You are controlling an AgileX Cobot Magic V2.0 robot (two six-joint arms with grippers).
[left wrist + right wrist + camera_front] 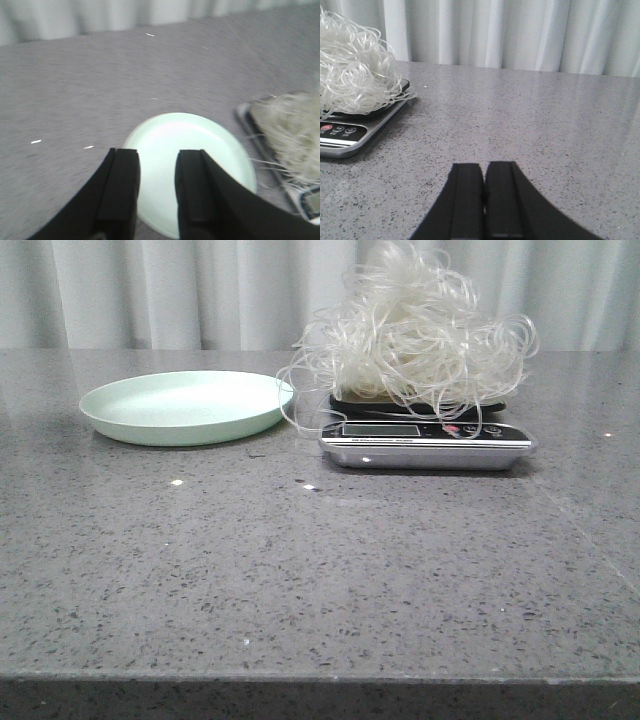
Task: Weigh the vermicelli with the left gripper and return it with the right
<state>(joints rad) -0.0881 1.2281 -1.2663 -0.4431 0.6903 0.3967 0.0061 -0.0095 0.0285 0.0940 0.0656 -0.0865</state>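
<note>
Entry, weighing stage. The loose tangle of thin translucent white vermicelli (pixel 410 325) sits heaped on the dark platform of the flat silver digital kitchen scale (pixel 428 445), with stray loops spilling over the platform's edges and a few strands reaching toward the pale green round plastic plate (pixel 187 406) just beside it on the speckled grey stone table (pixel 300 570). The plate is bare, so I judge the load is fully on the scale and the weighing half of the task is done or nearly so. The display is too small to read from the front.

My left claw (pixel 157 185) hangs above the plate, fingers spread with a clear gap between them and nothing in it. That placement makes sense to me: over the plate it touches neither strands nor scale, so the reading is not disturbed.

My right claw (pixel 484 200) sits low over the table, well apart from the scale, fingers pressed together and holding nothing. It is the one that must take the noodles back to the plate.

Judgement for the return: the right claw has to spread first, then go in deep at the middle of the heap. The strands look springy and tangled; a shallow pinch would likely lift only a few loops and trail the rest across the scale buttons.
</note>
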